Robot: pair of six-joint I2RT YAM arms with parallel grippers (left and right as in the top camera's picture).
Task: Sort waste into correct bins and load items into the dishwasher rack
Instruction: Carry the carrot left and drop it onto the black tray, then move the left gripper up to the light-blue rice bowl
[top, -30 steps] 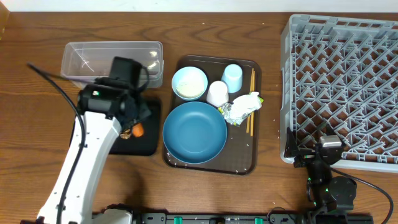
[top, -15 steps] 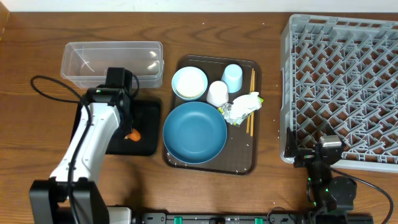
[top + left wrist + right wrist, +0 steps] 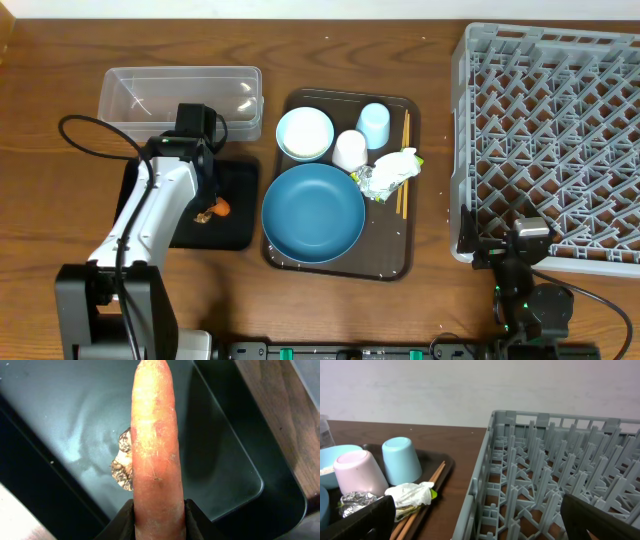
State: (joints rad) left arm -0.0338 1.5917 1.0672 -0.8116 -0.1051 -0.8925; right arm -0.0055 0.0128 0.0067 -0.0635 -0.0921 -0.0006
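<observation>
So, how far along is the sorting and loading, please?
Done: the brown lump lies in the black tray. In hand: the left end effector holds the carrot over that tray. Remaining: the wrapper, big bowl, small bowl, white cup, blue cup and chopsticks sit on the brown tray; the rack looks empty.

Orange on the carrot (image 3: pixel 152 450), with paler dull patches and thin scratches. Mottled brown and cream on the food lump (image 3: pixel 122 462). Glossy black for the shallow tray (image 3: pixel 225 460); colourless and see-through for the tub (image 3: pixel 180 95). Deep blue for the large bowl (image 3: pixel 313 213), pale blue for the small bowl (image 3: pixel 304 133). 1 pale blue cup (image 3: pixel 373 125), 1 white cup (image 3: pixel 349 150). White, silver and green on the crumpled wrapper (image 3: pixel 390 172). Light wood for the chopsticks (image 3: pixel 405 140), dark brown for the serving tray (image 3: pixel 390 265), a grey lattice for the rack (image 3: pixel 550 140), reddish-brown grain on the table (image 3: pixel 60 100).
</observation>
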